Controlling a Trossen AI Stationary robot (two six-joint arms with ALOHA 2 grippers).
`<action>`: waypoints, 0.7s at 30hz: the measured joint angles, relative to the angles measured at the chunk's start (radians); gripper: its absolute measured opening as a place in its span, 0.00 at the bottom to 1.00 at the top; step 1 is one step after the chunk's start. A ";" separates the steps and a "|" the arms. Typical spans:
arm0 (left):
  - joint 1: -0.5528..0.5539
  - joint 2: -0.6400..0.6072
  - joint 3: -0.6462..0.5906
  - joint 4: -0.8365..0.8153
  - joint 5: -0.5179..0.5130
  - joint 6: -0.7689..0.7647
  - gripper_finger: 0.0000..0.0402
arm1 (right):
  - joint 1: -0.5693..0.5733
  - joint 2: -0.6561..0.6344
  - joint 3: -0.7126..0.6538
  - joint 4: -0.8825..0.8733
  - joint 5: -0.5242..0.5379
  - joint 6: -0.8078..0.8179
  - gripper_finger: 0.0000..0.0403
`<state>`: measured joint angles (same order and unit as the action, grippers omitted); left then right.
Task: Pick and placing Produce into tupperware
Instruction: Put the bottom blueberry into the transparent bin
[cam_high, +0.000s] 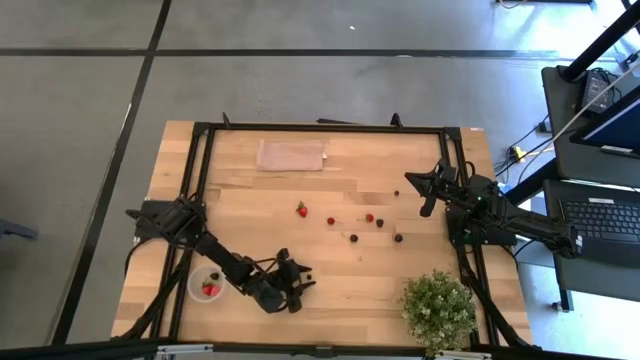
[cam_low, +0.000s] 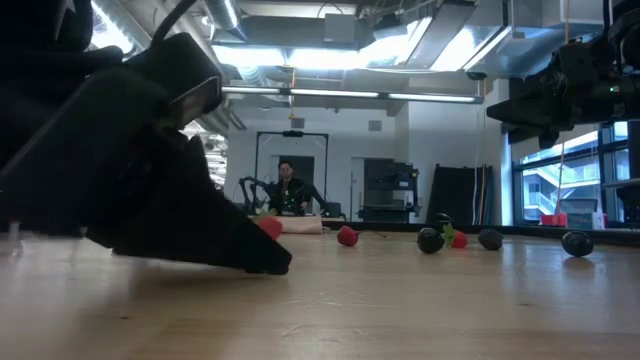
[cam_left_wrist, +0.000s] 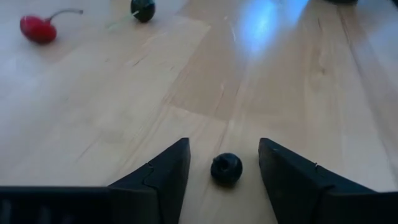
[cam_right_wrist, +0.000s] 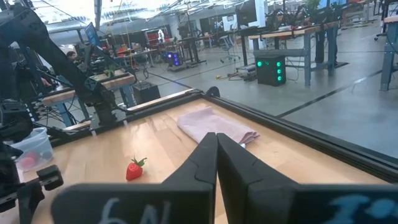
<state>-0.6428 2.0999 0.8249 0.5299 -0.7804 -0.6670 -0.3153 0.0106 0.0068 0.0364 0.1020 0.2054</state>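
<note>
My left gripper (cam_left_wrist: 224, 153) is open and low over the table near its front edge, also seen in the high view (cam_high: 297, 287). A small dark berry (cam_left_wrist: 226, 169) lies on the wood between its two fingers, with a gap on each side. The tupperware (cam_high: 207, 285), a small round clear tub, stands beside the left arm with red and dark fruit in it. More produce lies mid-table: a strawberry (cam_high: 301, 209), small red fruits (cam_high: 369, 217) and dark berries (cam_high: 353, 238). My right gripper (cam_high: 424, 197) waits shut above the table's right side.
A bushy potted plant (cam_high: 438, 308) stands at the near right corner. A flat pinkish cloth (cam_high: 291, 155) lies at the far edge. A black frame (cam_high: 330, 128) runs around the table top. A person (cam_low: 288, 188) sits in the room far behind.
</note>
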 joint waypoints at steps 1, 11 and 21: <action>-0.001 0.000 0.000 -0.001 0.000 0.022 0.45 | 0.000 0.000 0.000 0.000 0.000 0.000 0.03; 0.005 -0.001 -0.002 -0.005 0.010 0.041 0.40 | 0.000 0.000 0.000 0.000 0.000 0.001 0.03; 0.006 -0.001 -0.004 -0.010 0.002 0.043 0.30 | 0.000 0.000 0.000 0.000 0.000 0.002 0.03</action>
<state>-0.6369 2.0987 0.8211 0.5204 -0.7781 -0.6241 -0.3155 0.0106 0.0071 0.0366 0.1020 0.2075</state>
